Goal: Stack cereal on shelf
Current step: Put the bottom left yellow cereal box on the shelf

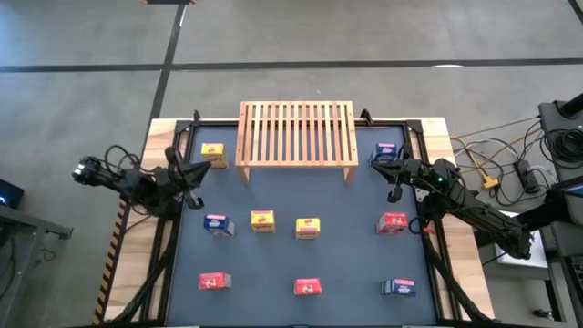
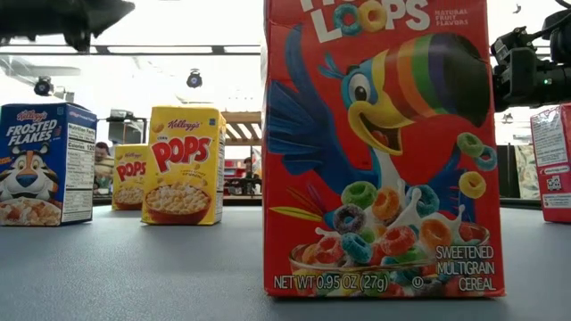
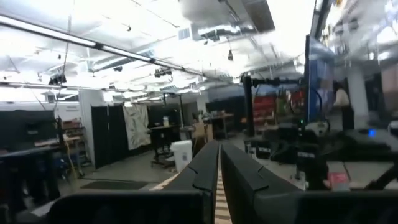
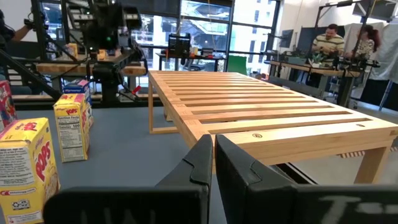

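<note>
The wooden slatted shelf (image 1: pixel 296 132) stands on its short legs at the table's far middle, with nothing on its slats; it also fills the right wrist view (image 4: pixel 267 118). Nine cereal boxes stand upright on the tabletop. A yellow box (image 1: pixel 214 153) sits left of the shelf and a blue box (image 1: pixel 385 152) right of it. A blue box (image 1: pixel 218 224), two yellow boxes (image 1: pixel 262 220) (image 1: pixel 308 228) and a red box (image 1: pixel 393 223) form the middle row. Two red boxes (image 1: pixel 215 281) (image 1: pixel 308 288) and a blue box (image 1: pixel 399 288) stand near. My left gripper (image 1: pixel 194 173) hovers shut beside the left yellow box. My right gripper (image 1: pixel 390 169) is shut, just in front of the right blue box.
The low view is dominated by a red box (image 2: pixel 379 147), with yellow boxes (image 2: pixel 183 165) and a blue box (image 2: pixel 45 162) behind it. Cables and equipment (image 1: pixel 510 173) lie beyond the table's right edge. People sit at desks (image 4: pixel 329 40) in the room beyond.
</note>
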`<control>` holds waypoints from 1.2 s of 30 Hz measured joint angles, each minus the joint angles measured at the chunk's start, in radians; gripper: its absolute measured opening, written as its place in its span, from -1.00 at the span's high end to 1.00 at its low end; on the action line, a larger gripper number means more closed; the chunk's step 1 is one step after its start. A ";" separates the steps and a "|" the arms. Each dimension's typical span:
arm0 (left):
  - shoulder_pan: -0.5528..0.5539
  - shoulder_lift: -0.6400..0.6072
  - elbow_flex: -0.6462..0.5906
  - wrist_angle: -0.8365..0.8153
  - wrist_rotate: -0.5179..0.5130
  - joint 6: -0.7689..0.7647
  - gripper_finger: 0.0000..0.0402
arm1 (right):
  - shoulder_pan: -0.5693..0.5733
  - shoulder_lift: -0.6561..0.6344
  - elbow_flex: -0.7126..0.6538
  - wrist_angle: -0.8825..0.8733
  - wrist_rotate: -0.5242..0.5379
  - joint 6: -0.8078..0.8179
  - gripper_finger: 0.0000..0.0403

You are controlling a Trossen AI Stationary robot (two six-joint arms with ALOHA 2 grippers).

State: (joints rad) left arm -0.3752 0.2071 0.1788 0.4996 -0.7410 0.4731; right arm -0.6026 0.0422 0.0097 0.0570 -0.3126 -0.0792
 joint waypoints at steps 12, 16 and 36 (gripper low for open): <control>0.000 0.426 0.352 -0.224 -0.148 0.009 0.98 | 0.000 0.000 0.000 0.000 0.000 0.000 0.95; 0.005 0.535 0.411 -0.231 -0.193 -0.009 0.86 | 0.000 0.000 0.000 0.000 0.000 0.000 0.95; 0.123 0.797 0.509 -0.227 -0.184 -0.199 -0.12 | 0.000 0.000 0.000 0.000 0.000 0.000 0.95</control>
State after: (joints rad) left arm -0.2527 1.0039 0.6876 0.2727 -0.9249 0.2745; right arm -0.6029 0.0422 0.0101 0.0574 -0.3126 -0.0792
